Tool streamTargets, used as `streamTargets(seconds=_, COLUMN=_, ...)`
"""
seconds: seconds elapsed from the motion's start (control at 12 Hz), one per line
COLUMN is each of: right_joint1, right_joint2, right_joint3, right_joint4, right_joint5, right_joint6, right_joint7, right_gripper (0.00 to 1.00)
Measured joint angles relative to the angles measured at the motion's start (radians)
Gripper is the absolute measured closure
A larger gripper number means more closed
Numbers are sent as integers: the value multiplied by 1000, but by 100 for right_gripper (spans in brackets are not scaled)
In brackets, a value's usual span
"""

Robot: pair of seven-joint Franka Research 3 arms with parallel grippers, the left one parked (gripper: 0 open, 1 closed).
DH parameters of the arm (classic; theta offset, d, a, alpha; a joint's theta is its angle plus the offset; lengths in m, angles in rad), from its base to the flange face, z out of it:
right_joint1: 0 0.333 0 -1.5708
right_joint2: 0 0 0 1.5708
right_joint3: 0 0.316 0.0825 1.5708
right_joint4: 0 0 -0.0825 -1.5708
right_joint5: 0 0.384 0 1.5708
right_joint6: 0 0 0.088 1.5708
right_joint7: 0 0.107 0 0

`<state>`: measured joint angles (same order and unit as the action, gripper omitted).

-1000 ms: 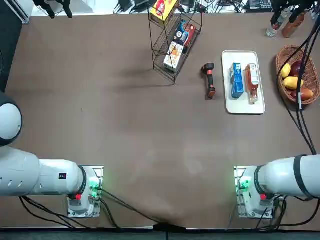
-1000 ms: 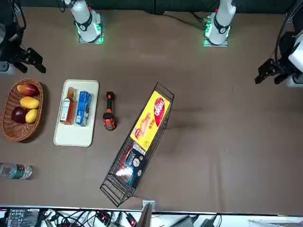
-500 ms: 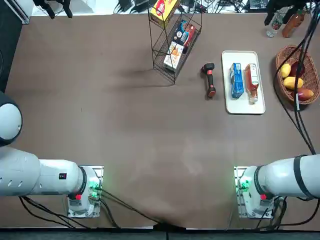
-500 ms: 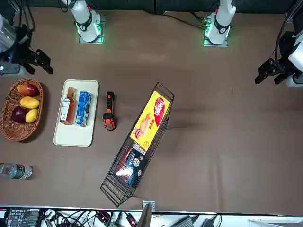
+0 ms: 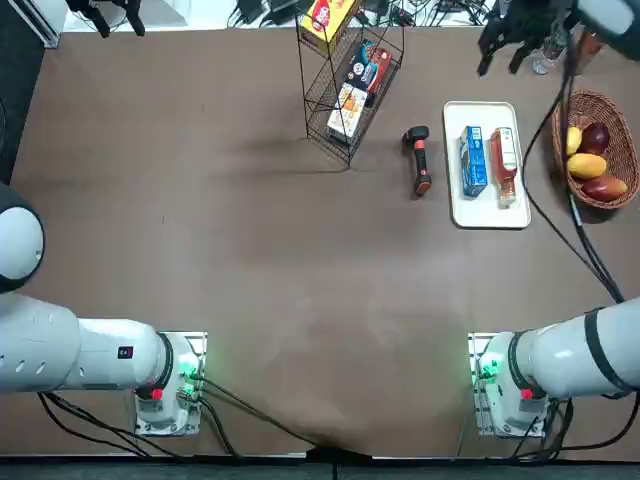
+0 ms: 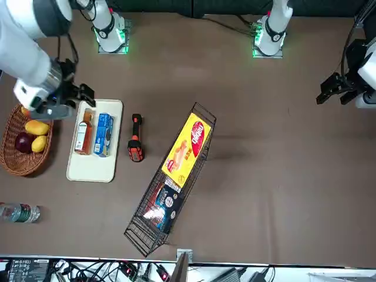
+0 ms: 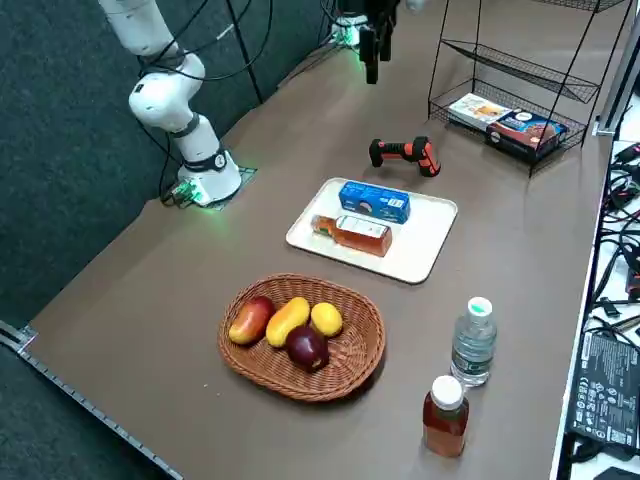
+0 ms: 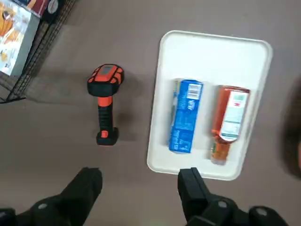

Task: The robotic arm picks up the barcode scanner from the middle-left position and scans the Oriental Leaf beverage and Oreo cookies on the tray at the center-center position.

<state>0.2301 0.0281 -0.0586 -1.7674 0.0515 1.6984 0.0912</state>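
Right gripper (image 8: 141,173) is wide open with nothing in it, so I'd line up over the barcode scanner (image 8: 106,103), lying just left of the tray (image 8: 214,162), then close squarely around its handle, keeping the head unobstructed

Blue packet (image 8: 186,116), white tray (image 8: 211,61), red-black scanner (image 8: 106,101).

Bare table between scanner (image 8: 106,101) and tray (image 8: 157,162); rack (image 8: 35,54) beyond scanner.
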Motion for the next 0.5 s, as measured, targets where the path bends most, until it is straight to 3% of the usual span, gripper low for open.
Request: streamTargets(seconds=0.5, right_joint1=119, right_joint2=27, right_joint3=2, right_joint4=-198, right_joint5=7, right_joint6=254, right_joint7=71, right_gripper=0)
